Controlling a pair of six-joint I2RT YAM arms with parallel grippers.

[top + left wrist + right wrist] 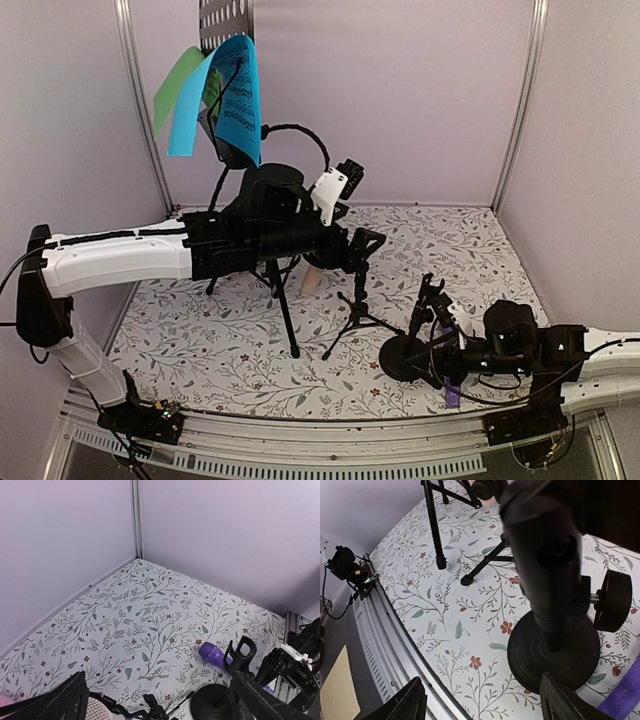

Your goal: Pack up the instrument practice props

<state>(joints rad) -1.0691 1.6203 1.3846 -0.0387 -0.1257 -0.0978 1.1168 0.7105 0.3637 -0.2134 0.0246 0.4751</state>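
The perforated black music rack (225, 20) is seen upright on its tripod at the rear, with curled blue sheet (238, 95) and green sheet (178, 78) hung on it. The left gripper (368, 245) is spread, empty, by a thin tripod support (355, 312). The right gripper (482, 687) is splayed, grasping nothing, over a matte disc-based support (552, 647), beside which a glossy purple microphone (214, 654) is laid

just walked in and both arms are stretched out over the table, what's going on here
The robot is packing up music practice props. Its left gripper is open over the middle of the table, by the small tripod mic stand and the music rack, which holds a blue paper and a green paper. The right gripper is open at the round-base mic stand, with a purple microphone lying beside it. Neither seems to hold anything.
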